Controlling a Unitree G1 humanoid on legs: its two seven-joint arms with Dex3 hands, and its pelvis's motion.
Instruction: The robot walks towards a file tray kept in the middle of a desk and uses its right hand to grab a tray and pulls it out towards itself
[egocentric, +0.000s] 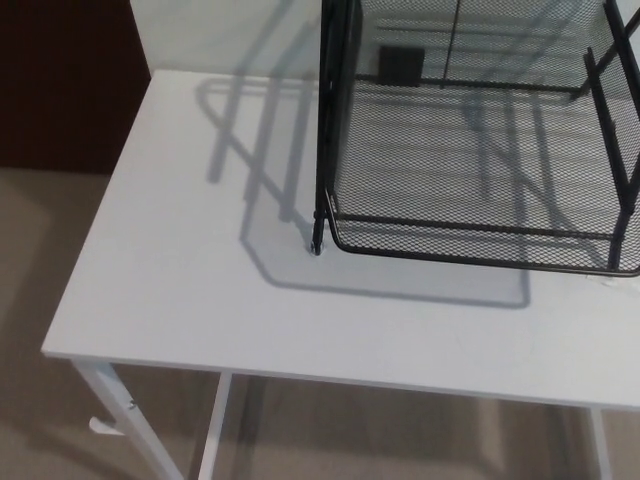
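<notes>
**File tray on the white tabletop, no robot hand showing**

File tray (480, 150) of black wire mesh stands on the right half of the white tabletop (190, 270), well back from the near edge; its lowest tray (470, 215) lies flat just above the surface, its rounded front rim running left to right across the picture, so the tray's long side faces the camera and its open mouth points toward the near edge; the right end of the tray runs out of the picture, so its full length cannot be told; a black upright post (320, 190) stands at the front left corner, its foot touching the tabletop; further back on the right, slanted frame bars (605, 80) rise out of the frame; the tray's shadow (255, 150) falls to the left across the bare surface; at the near left, white table legs (125, 425) go down to a beige floor (40, 260); neither hand is in view, so whether the fingers are spread or pressed together cannot be told.
</notes>
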